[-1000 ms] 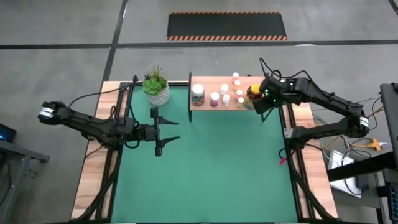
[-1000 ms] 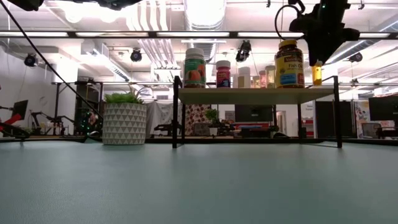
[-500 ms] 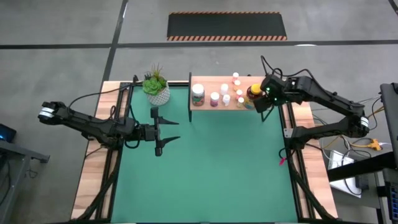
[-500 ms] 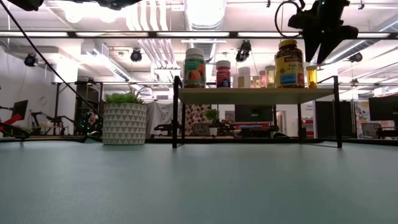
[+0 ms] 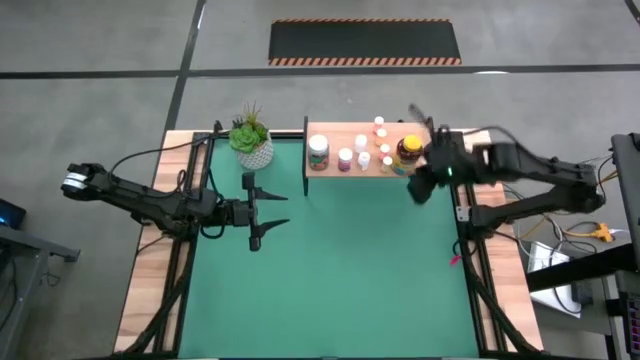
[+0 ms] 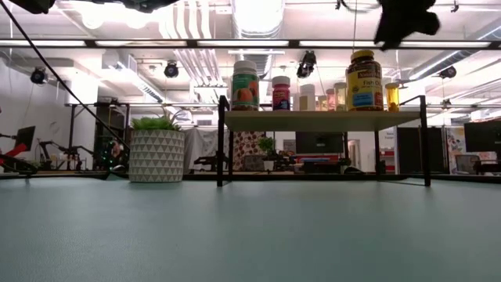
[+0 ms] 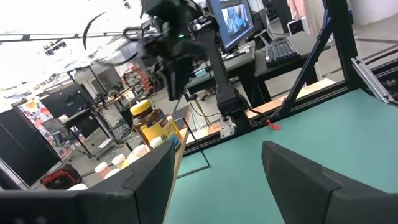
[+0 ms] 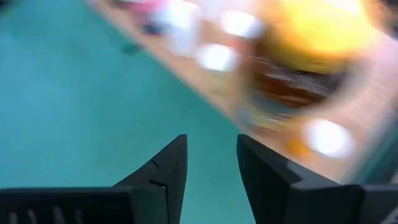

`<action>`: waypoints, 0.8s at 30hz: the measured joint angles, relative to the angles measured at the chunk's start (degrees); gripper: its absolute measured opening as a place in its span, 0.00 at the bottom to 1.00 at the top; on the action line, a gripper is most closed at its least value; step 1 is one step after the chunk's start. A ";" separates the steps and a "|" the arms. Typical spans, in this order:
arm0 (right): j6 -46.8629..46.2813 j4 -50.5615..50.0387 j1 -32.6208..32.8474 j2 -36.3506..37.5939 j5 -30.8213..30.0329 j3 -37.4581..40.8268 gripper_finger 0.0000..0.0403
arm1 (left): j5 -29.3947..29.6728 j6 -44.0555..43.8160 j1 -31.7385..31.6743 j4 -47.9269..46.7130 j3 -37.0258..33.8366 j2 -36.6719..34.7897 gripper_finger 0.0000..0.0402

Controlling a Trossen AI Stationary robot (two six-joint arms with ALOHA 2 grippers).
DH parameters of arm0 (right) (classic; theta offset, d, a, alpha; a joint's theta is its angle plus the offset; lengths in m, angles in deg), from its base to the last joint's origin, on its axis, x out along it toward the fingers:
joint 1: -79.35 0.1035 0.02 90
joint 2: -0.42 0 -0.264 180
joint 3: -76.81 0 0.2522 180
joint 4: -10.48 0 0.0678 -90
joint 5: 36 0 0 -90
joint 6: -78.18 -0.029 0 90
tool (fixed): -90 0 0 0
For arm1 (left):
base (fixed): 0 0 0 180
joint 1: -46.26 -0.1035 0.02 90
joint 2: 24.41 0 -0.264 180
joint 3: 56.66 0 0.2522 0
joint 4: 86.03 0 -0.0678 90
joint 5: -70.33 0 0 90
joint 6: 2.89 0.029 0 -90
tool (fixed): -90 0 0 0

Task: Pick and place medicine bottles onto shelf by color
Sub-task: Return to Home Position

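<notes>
The shelf (image 5: 330, 163) stands at the table's far edge with several medicine bottles on its top. Among them are a white bottle with a green label (image 6: 245, 84), the amber yellow-lidded jar (image 6: 364, 80) and a small orange bottle (image 6: 392, 95) at the shelf's right end. My right gripper (image 5: 420, 186) is open and empty. It hangs off the shelf's near right corner, high above it in the low view (image 6: 403, 19). My left gripper (image 5: 262, 210) is open and empty over the mat's left part.
A green plant in a white pot (image 5: 251, 142) stands left of the shelf. Black frame rails run along the table's left and right sides. A small red object (image 5: 453, 260) lies by the right rail. The green mat (image 5: 330, 280) spreads in front of the shelf.
My right gripper has set the small orange bottle on the shelf's right end, beside the amber jar, and let it go. It has then risen and drawn back toward the table's near edge. The bottle stands upright on the shelf.
</notes>
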 joint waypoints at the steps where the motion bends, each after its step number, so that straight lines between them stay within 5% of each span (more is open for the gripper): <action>1: 0.20 3.04 3.50 0.56 -1.39 1.40 0.32 | -0.01 -0.02 0.01 0.00 0.01 0.00 0.56; 7: 6.76 27.60 22.63 0.84 -17.25 13.42 0.29 | -0.02 -3.43 0.01 0.04 0.02 0.50 0.56; 13: 21.04 51.17 30.24 -1.73 -20.08 22.27 0.29 | -0.42 -7.50 3.33 -5.38 -0.39 1.33 0.56; 19: 35.51 75.94 28.78 -5.02 -2.20 31.87 0.26 | 0.02 -4.62 8.31 -13.88 -0.47 -1.74 0.56; 24: 45.92 97.70 22.88 -10.53 11.86 38.82 0.20 | 1.39 -2.82 7.52 -10.72 -4.17 -4.57 0.56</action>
